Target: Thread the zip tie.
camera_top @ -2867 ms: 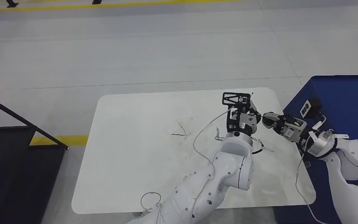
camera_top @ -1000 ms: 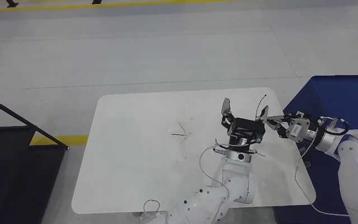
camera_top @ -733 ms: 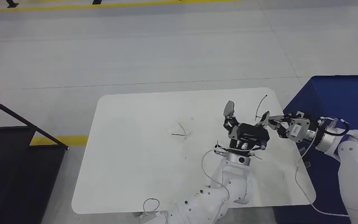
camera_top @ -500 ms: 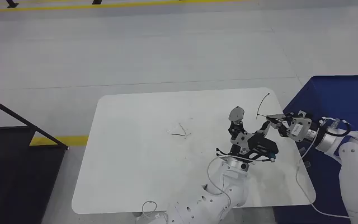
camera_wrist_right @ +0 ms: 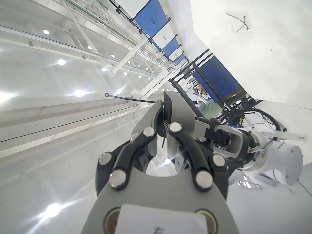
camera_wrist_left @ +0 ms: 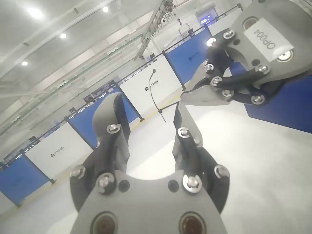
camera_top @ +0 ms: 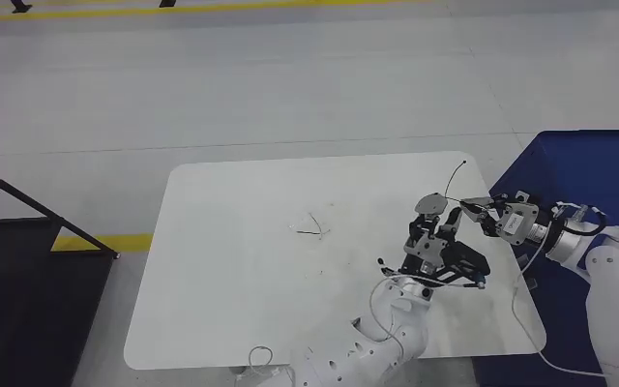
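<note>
The zip tie [camera_top: 453, 182] looks light, thin and springy. Its slick plastic would likely flex away if pushed, so it is best pinched close to the end being fed. It arcs free above the table [camera_top: 242, 290], clamped near 1 end by the right gripper [camera_top: 471, 205]. The left gripper [camera_wrist_left: 148, 115] hovers just beside it, tilted upward toward the tie, its 2 fingers spread and empty.

Bright overhead lamps [camera_wrist_left: 34, 12] flare white — wrist views bow outward.
</note>
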